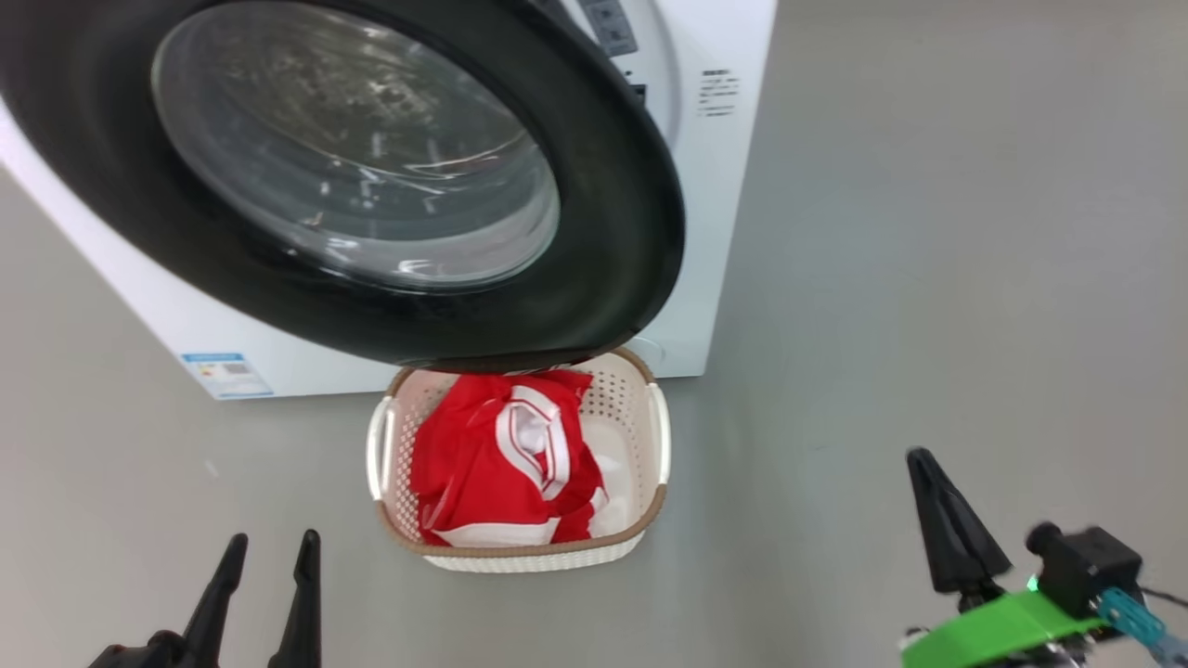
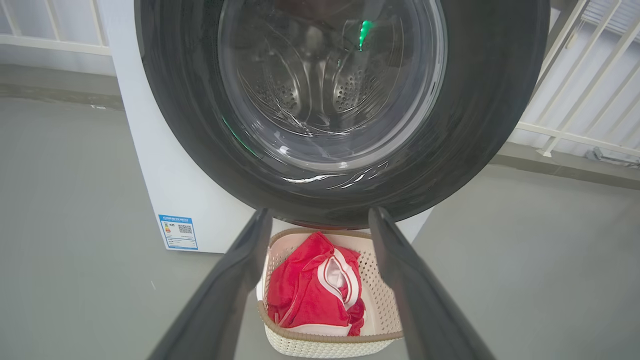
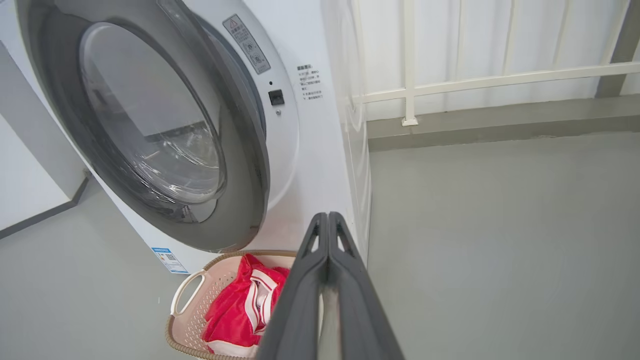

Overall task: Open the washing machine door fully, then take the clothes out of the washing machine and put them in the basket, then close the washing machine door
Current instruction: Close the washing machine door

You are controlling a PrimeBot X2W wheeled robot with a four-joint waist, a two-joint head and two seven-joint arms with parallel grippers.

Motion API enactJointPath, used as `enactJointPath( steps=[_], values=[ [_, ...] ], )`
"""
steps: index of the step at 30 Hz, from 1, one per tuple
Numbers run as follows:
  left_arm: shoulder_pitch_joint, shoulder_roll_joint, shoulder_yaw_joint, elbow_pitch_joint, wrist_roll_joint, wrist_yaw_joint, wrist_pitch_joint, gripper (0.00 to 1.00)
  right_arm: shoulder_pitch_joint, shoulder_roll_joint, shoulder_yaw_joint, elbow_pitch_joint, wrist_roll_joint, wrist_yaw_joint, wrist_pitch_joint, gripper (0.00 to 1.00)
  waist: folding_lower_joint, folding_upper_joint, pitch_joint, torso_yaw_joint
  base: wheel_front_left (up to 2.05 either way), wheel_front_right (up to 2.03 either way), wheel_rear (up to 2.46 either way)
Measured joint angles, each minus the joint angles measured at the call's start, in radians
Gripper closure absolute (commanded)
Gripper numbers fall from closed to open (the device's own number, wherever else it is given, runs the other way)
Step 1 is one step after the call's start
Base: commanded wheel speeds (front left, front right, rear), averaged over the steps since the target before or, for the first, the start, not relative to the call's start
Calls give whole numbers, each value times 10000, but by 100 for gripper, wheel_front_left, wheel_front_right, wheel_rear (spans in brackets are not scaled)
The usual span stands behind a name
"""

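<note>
Head view: the washing machine door, black-rimmed with a bulging glass porthole, stands swung out from the white washing machine; its lower edge overlaps the far rim of the basket, which sits on the grey floor just before the machine; the clothes, red with white bands, lie bundled inside the basket, toward its left side; the left hand is at lower left, fingers parted, released and empty, apart from the basket; the right hand is at lower right, well apart from the basket, fingers pressed into one point, clenched on nothing. Left wrist view: the two fingers rise wide apart and frame the basket with the red bundle in it; the perforated drum shows through the door glass; a blue label sticker sits on the machine's lower front. Right wrist view: the fingers meet along their length with nothing between them; the door is seen at a slant, ajar from the machine front, above the basket; a white railing runs behind.
</note>
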Motion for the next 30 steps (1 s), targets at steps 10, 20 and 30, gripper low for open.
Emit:
enactJointPath(
  steps=[10,20,30],
  values=[
    [-3,-305,-251,-134,194,0,0,0,-2155,-163,1290,527,205,0,0,100,0,0,-1,1020,0,0,0],
    [-89,-454,-719,-215,263,0,0,0,-3692,-282,1392,1338,654,0,-2,100,0,0,139,2060,0,0,0],
    [-692,-621,-1162,-194,142,0,0,0,-4773,-194,911,2163,836,0,0,100,0,0,793,2748,0,0,0]
  ],
)
